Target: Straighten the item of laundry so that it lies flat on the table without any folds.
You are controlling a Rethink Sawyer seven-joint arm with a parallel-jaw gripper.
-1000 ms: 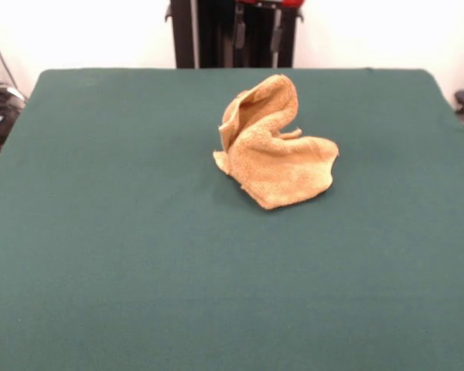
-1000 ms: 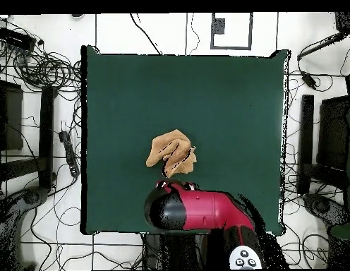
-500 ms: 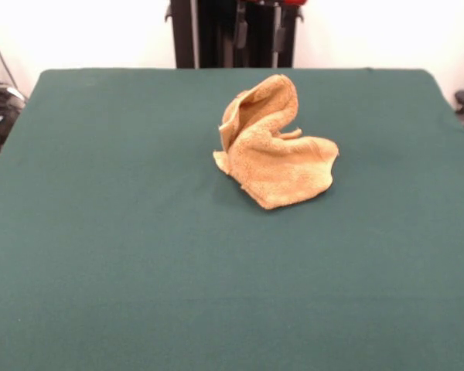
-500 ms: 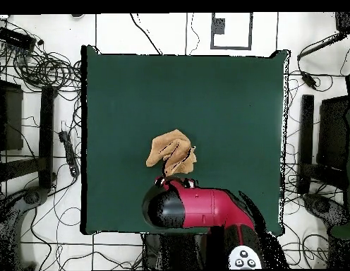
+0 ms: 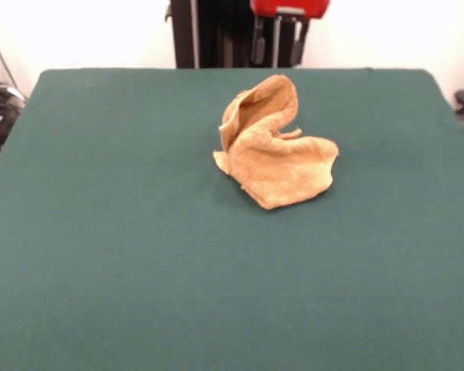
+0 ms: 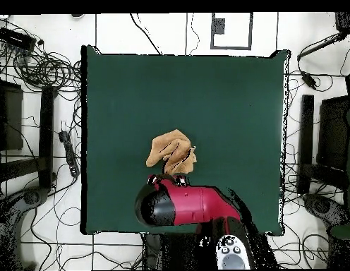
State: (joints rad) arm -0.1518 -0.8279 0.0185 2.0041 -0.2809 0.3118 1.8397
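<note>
The item of laundry is an orange-yellow towel, crumpled, with one part standing up in a curled peak and the rest bunched beside it. It lies a little beyond the middle of the dark green table. From overhead the towel shows as a small folded heap on the table. My gripper hangs at the top edge of the front view, high above the table's far edge and apart from the towel. The red and black arm end sits just below the towel in the overhead view and hides the gripper there.
Green cloth lies bare on all sides of the towel. Around the table, tangled cables and dark stands crowd the floor. The black pedestal column rises behind the far edge.
The arm has shifted: its red end has dropped into the front view's top edge and moved right, and slid left in the overhead view. The towel has not moved.
</note>
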